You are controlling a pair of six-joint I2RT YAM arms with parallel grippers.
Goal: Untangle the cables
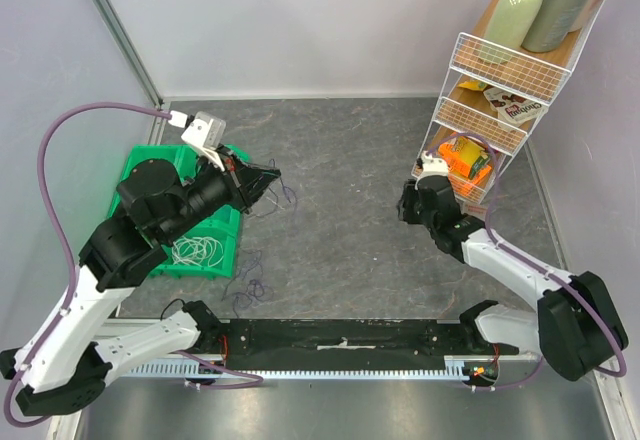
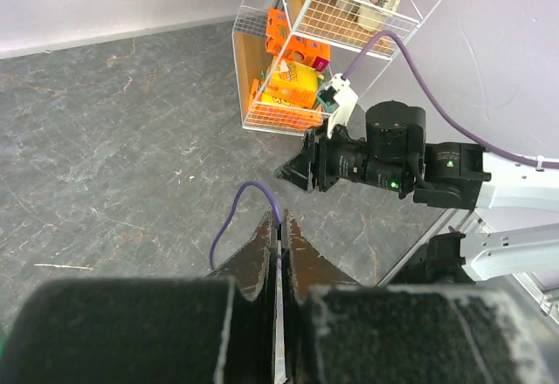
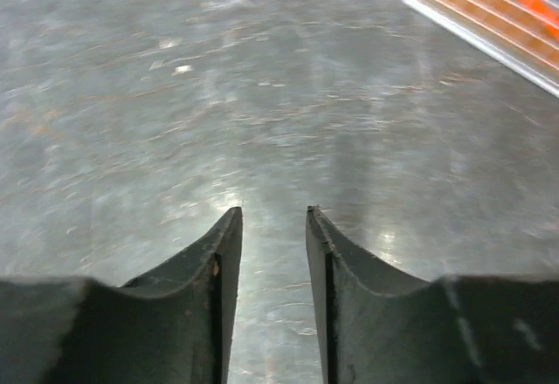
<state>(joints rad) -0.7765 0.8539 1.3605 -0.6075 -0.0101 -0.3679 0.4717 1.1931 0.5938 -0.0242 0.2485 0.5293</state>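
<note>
**A:** The left gripper point(image 2: 279, 224) is pinched shut on a thin purple cable point(image 2: 238, 190) that loops out from its tips. More cables point(image 1: 250, 282) lie loose on the desk point(image 1: 350, 240) beside the green bin point(image 1: 140, 165).

**B:** The risk?

**A:** So fine a strand could slip free, or a pull could tighten the knot. The right gripper point(image 3: 272, 218), narrowly parted and empty, hangs well apart and could miss it.

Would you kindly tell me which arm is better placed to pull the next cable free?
Left. The left hand is shut on a purple cable, and the loose cables lie on the table on its side. The right hand is open and empty near the wire rack, away from them.
</note>
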